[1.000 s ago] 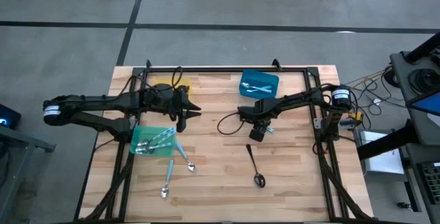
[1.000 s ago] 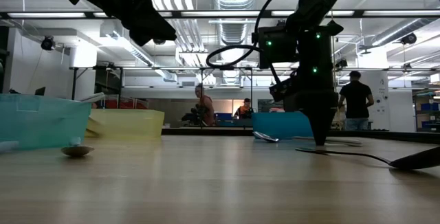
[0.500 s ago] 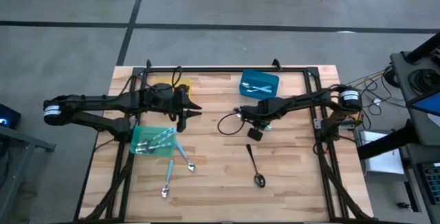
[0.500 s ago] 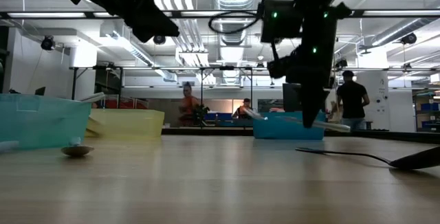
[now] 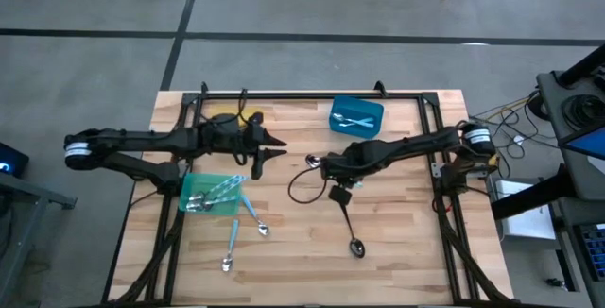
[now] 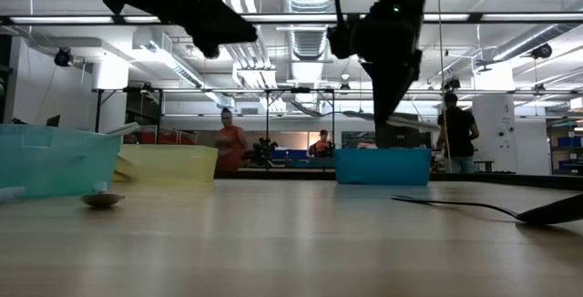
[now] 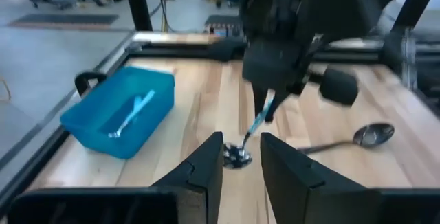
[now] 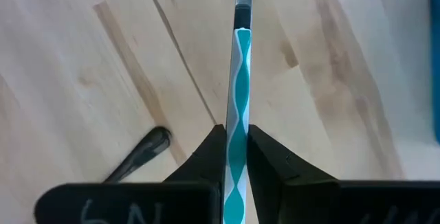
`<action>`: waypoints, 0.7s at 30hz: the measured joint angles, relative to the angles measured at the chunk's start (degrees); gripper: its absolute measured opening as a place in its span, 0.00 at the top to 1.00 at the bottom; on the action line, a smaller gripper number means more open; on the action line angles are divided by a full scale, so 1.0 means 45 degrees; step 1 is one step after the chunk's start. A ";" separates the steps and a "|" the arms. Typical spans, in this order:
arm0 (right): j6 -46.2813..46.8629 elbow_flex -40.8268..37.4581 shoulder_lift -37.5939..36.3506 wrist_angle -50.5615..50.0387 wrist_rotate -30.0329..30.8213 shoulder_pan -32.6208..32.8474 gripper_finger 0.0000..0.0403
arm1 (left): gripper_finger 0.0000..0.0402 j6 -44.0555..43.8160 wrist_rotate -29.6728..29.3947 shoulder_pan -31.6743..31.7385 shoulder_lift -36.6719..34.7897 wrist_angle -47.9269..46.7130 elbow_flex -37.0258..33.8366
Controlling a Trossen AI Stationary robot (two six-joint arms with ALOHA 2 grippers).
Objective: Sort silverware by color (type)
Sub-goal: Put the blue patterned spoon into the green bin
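My right gripper [image 5: 336, 187] hangs over the middle of the table, fingers down, shut on a utensil with a wavy teal-and-white handle [image 8: 236, 80]. In the left wrist view this utensil [image 7: 260, 117] slants down below the right gripper. My left gripper [image 7: 240, 161] is open and raised beside the yellow bin [image 5: 230, 117], touching nothing. A dark spoon [image 5: 350, 225] lies flat on the wood near the right gripper. Two blue-handled utensils [image 5: 244, 231] lie on the table beside the green bin [image 5: 210, 195], which holds several more. The blue bin [image 5: 356, 116] holds two. My right gripper pinches the utensil's teal-and-white handle [image 8: 236, 148] between its two fingers [image 8: 210, 159], coming from above and pointing down. The fingers lie across the handle. The utensil is lifted clear of the table and slants nearly level in the low view [image 6: 401, 122].
A black frame rail [image 5: 312, 94] runs along the table's far edge and down both sides. A loop of black cable [image 5: 301, 193] hangs from the right arm. Bare wood lies near the front edge. People stand in the room behind the table [image 6: 230, 147].
My right gripper has risen from the table with the blue-handled utensil, lifting it clear, and has moved toward the table's left edge. The utensil has tilted from lying flat to slanting in the air. My left gripper has shifted slightly toward the right.
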 joint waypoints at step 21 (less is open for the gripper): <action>-0.1813 0.4443 0.2038 -0.3841 -0.0007 -0.0180 0.93 | 0.57 0.2590 0.0519 -0.0151 0.4212 0.3862 -0.0015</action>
